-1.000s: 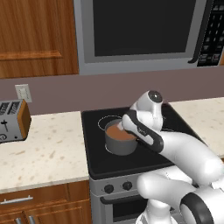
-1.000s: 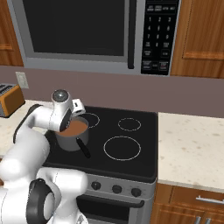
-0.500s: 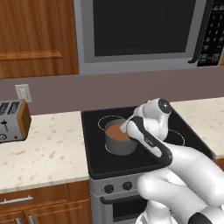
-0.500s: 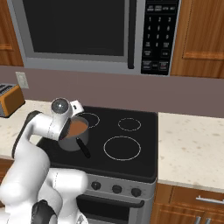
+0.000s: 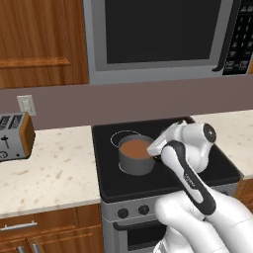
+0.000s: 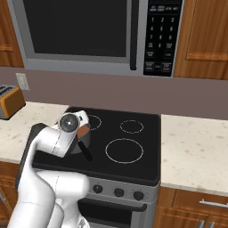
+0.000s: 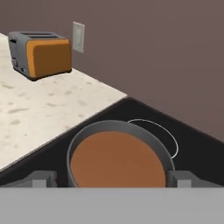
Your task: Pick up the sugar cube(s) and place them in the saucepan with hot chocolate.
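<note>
So the saucepan was sitting on the black stovetop, on the front-left burner, full of smooth brown hot chocolate. From the hand camera the fingers were spread wide apart, one tip poking up on each side of the pan's near rim, with nothing between them except the view down onto the liquid. So the pan lay right ahead of and below the open fingers, pretty much centred in the gap, and I couldn't tell if either tip touched the rim. In the left base view the white hand was at the pan's right edge; in the right base view the thin black handle pointed toward the stove's front. A toaster stood on the speckled worktop to the left, by the wall outlet. Couldn't make out any sugar cubes.
</note>
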